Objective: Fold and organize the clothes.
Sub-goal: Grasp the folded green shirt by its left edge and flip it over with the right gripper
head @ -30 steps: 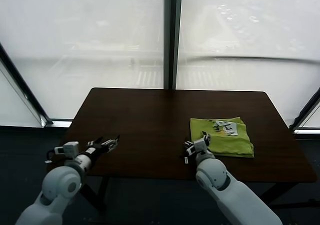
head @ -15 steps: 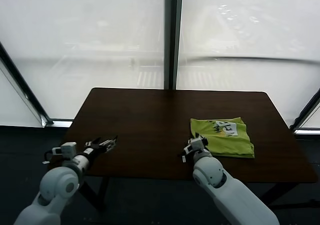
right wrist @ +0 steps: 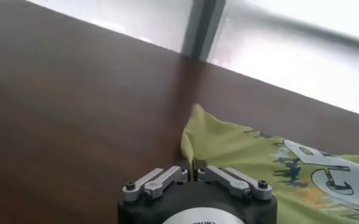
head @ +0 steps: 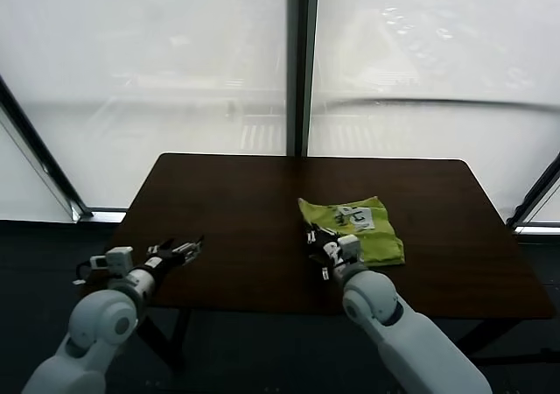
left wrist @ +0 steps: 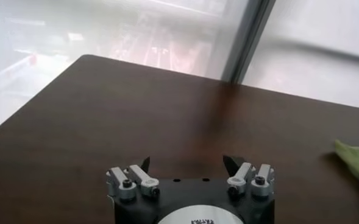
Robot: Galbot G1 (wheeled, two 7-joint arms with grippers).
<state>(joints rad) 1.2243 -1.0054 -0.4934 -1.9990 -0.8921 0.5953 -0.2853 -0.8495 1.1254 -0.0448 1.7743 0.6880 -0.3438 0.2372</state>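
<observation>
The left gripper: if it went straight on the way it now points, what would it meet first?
Probably nothing: the open left gripper points across the bare dark brown wooden table. The folded lime-green T-shirt lies off to one side, out of its line.

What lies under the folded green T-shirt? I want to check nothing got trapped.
Only the dark table shows around the T-shirt. Whatever lies beneath its folds is covered.
</observation>
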